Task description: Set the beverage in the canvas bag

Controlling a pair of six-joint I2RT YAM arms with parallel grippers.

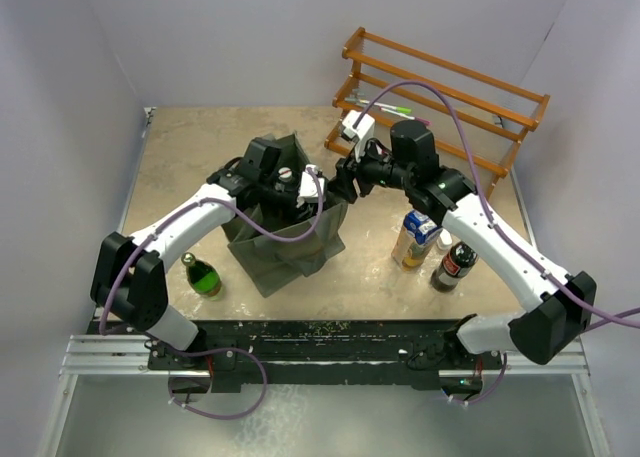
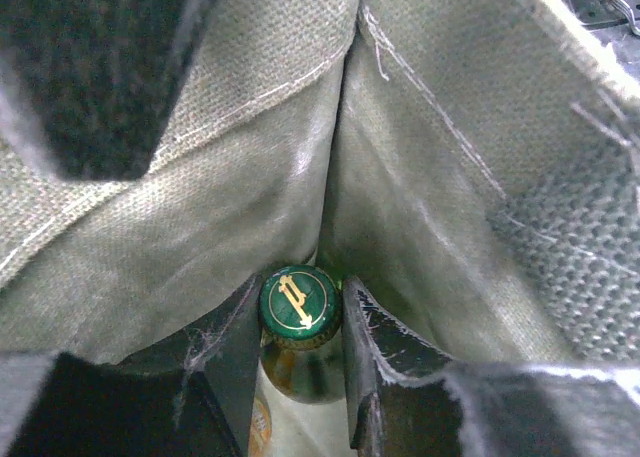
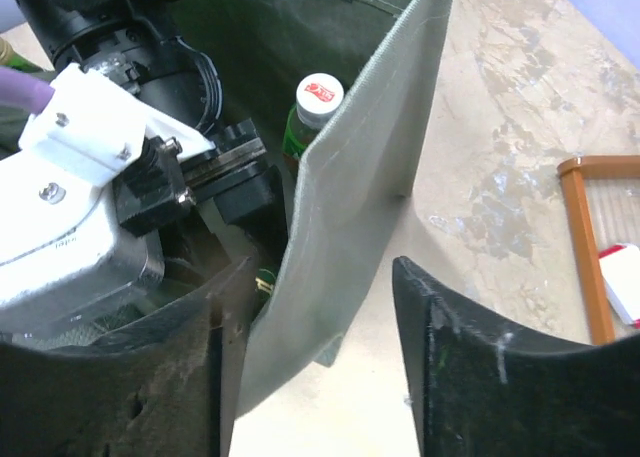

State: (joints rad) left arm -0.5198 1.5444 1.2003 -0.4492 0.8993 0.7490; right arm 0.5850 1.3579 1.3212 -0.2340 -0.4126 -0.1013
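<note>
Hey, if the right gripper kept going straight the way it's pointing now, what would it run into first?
The canvas bag: its side wall stands between the open fingers of the right gripper. Beyond it, inside the bag, a white-capped bottle lies roughly in line, though depth is unclear.

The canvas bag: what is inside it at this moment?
A green-capped bottle stands in a corner, between the fingers of the left gripper. A bottle with a white cap also shows. The floor of the bag and both bottles' lower parts are covered.
</note>
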